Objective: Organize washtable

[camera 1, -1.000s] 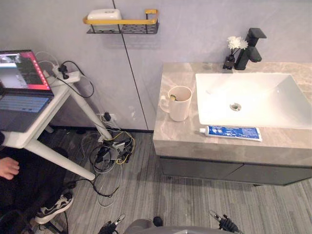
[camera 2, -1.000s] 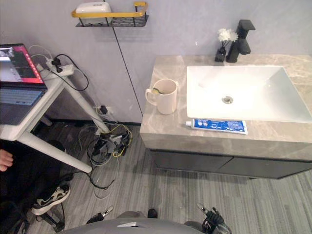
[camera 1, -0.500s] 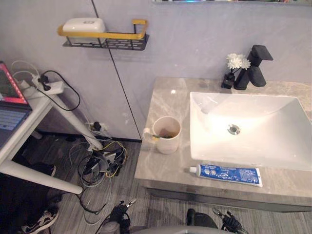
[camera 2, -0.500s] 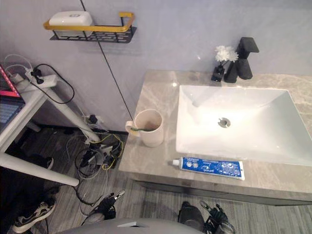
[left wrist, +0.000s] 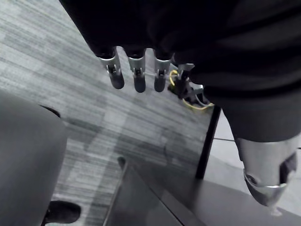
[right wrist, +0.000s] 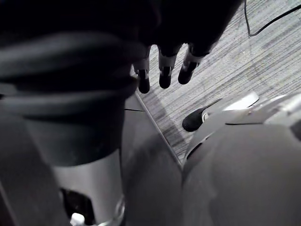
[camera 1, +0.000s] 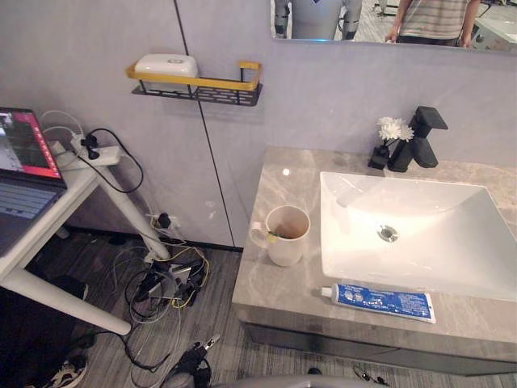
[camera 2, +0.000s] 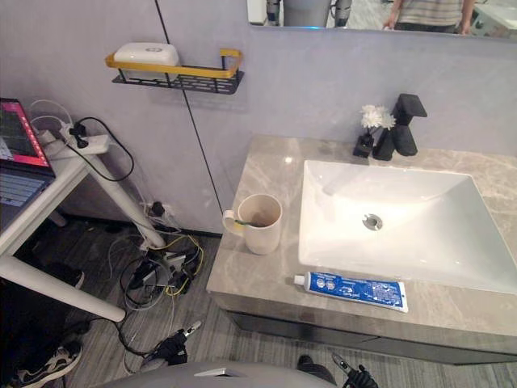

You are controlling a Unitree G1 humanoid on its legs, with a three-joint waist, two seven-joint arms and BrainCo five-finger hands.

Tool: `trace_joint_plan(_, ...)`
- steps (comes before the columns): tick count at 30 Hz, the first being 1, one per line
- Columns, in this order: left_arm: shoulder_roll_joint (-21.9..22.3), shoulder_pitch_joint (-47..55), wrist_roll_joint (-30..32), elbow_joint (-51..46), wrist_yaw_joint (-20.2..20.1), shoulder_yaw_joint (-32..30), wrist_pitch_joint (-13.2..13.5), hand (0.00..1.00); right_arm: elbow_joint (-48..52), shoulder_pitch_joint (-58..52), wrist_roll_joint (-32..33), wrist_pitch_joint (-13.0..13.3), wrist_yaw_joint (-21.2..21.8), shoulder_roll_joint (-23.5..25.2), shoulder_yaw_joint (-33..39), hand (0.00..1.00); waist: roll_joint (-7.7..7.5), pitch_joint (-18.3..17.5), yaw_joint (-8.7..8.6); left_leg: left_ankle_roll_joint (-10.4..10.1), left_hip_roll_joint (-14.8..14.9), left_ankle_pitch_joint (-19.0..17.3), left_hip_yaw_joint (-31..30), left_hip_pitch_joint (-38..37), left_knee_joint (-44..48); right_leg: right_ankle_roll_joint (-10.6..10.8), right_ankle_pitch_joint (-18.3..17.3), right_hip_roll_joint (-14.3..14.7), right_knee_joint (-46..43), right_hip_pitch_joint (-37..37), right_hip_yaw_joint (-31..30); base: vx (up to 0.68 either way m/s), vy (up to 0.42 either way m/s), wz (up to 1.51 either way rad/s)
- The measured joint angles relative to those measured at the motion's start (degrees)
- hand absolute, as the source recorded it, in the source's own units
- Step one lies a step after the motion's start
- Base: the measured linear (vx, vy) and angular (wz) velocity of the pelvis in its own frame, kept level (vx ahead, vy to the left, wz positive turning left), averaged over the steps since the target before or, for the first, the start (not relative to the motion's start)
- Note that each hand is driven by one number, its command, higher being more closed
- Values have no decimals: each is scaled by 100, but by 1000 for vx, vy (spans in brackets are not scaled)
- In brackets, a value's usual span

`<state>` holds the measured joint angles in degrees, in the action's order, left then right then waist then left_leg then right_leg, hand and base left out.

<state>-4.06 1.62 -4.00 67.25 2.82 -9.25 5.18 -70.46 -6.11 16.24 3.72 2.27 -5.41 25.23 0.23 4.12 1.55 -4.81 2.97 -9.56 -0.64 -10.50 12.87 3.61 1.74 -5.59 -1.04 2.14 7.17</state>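
Observation:
A cream mug (camera 1: 287, 235) with a toothbrush (camera 1: 277, 235) inside stands on the stone countertop (camera 1: 271, 283), left of the white sink (camera 1: 420, 242). A blue toothpaste tube (camera 1: 380, 301) lies flat along the counter's front edge. My left hand (camera 2: 170, 349) hangs low over the floor, well short of the counter, its fingers (left wrist: 136, 75) straight and empty. My right hand (camera 2: 355, 377) also hangs low below the counter's front, with relaxed fingers (right wrist: 162, 70) holding nothing.
A black faucet (camera 1: 420, 137) and a small vase of white flowers (camera 1: 388, 137) stand behind the sink. A yellow-railed wall shelf (camera 1: 198, 83) carries a white soap box (camera 1: 166, 65). A white desk (camera 1: 48, 218) with a laptop stands left, over tangled cables (camera 1: 166, 279).
The camera has lifted and shifted, bringing the mirror's lower edge into view. Mug, toothpaste and sink keep their places. Both hands stay low.

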Motion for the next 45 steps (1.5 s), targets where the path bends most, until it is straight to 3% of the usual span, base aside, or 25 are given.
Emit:
trace_joint_plan(6,-53,33,-239,1,9,9,0,0,5,12,8,-11,-5,52,25,0,-53,23,-29,20,18,-17,-135,16,-161,1,112,-14,56,2,142,-108,22,16)
trace_joint_plan(7,-46,36,-260,0,9,-10,0,0,12,19,8,-11,-5,47,35,0,-31,37,-41,109,54,-87,-135,14,-217,-1,133,17,75,0,182,-148,66,25)
trace_joint_plan(10,28,65,-834,2,28,-86,-1,0,22,76,10,-4,-12,-31,39,0,139,60,-84,153,271,-495,-125,15,-456,-1,354,198,313,0,284,-151,80,11)
trace_joint_plan(14,5,213,-1726,-4,190,-504,18,0,23,53,21,-5,-113,84,-18,0,-6,81,-23,147,207,-516,30,82,-423,6,555,185,619,45,147,-143,40,-17)
trace_joint_plan(16,37,225,-2081,-65,301,-644,36,0,23,1,48,-5,-157,94,-17,0,-7,85,-45,128,217,-502,26,98,-423,6,554,198,620,28,148,-85,-19,-3)
trace_joint_plan(18,146,289,-2519,-593,486,-863,70,0,47,-33,48,-5,-228,93,-19,0,25,88,-56,100,241,-486,-2,133,-436,4,554,227,623,-2,155,-45,-41,10)
trace_joint_plan(20,279,321,-2793,-1760,664,-1079,101,0,63,-72,47,0,-241,90,-41,0,52,97,-53,60,250,-447,-154,210,-448,-10,562,240,620,-17,214,-12,-56,33)
trace_joint_plan(21,376,343,-2869,-2878,861,-1175,234,0,67,-104,45,12,-263,68,-94,0,75,102,-21,42,273,-427,-248,235,-474,-30,560,241,619,-10,292,15,-80,35)
trace_joint_plan(23,392,328,-2628,-4372,1088,-1362,416,0,75,-181,39,66,-300,7,-186,0,145,82,56,-3,331,-363,-314,241,-501,-83,531,299,619,-3,327,49,-80,21)
trace_joint_plan(24,375,229,-2314,-5717,1416,-1673,683,0,119,-205,34,96,-312,-62,-219,0,216,41,60,-18,364,-311,-370,243,-543,-124,504,323,602,-10,384,104,-59,24)
trace_joint_plan(26,373,201,-1308,-6934,1716,-1696,676,0,122,-285,46,110,-306,-79,-127,0,332,4,71,-42,361,-284,-457,309,-544,-137,460,300,482,-71,481,99,-44,28)
trace_joint_plan(28,253,148,-120,-8152,1939,-1308,658,0,122,-331,43,113,-231,-69,-8,0,346,-6,166,-62,329,-218,-475,307,-527,-135,353,261,274,-131,541,66,-23,19)
trace_joint_plan(30,2,-22,629,-8767,2032,-698,659,0,121,-353,43,115,-200,-61,14,0,327,-18,209,-60,286,-191,-475,309,-500,-109,293,206,164,-158,549,35,29,9)
trace_joint_plan(32,-344,-334,1309,-9187,1984,125,657,0,121,-367,43,116,-121,-36,15,0,269,-63,198,-51,196,-112,-463,355,-482,-93,292,114,157,-190,541,1,46,1)
trace_joint_plan(37,-570,-645,2292,-9773,1483,1831,692,0,113,-366,45,122,45,-24,-111,0,225,-82,57,-24,112,-83,-444,364,-466,-52,281,36,197,-207,484,-40,41,-4)
trace_joint_plan(40,-737,-769,2583,-9713,1000,2980,747,0,110,-437,42,117,85,-41,-273,0,220,-76,36,80,123,-147,-427,384,-490,-46,381,39,293,-203,473,-71,35,-2)
trace_joint_plan(45,-967,-1597,2753,-9031,261,4093,770,0,116,-463,40,111,134,-81,-344,0,151,-66,1,171,126,-213,-357,494,-433,-57,479,45,664,-110,465,-85,25,-6)
